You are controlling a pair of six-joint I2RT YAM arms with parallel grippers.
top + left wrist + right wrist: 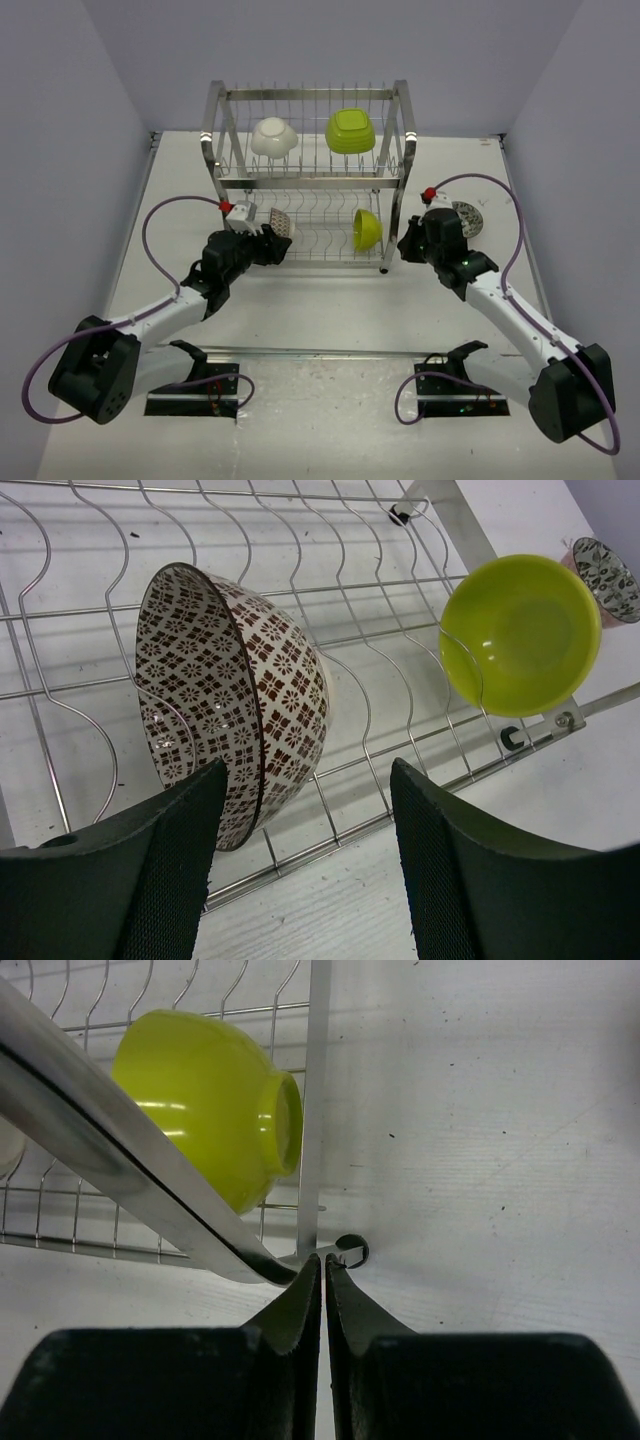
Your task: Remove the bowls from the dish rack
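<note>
The dish rack (310, 175) stands at the table's middle back. Its top tier holds a white bowl (272, 137) and a squarish lime bowl (351, 131). On the lower tier a patterned bowl (281, 223) stands on edge at the left and a round lime bowl (367, 229) at the right. A second patterned bowl (466, 217) sits on the table right of the rack. My left gripper (277, 244) is open, its jaws just in front of the patterned bowl (235, 695), holding nothing. My right gripper (410, 246) is shut and empty by the rack's front right post (318, 1100), near the lime bowl (215, 1105).
The rack's front rail (330, 835) and thin dividers run between my left fingers (180, 860) and the bowls. The round lime bowl (520, 635) and the far patterned bowl (607, 575) show at the right of the left wrist view. Purple cables loop beside both arms.
</note>
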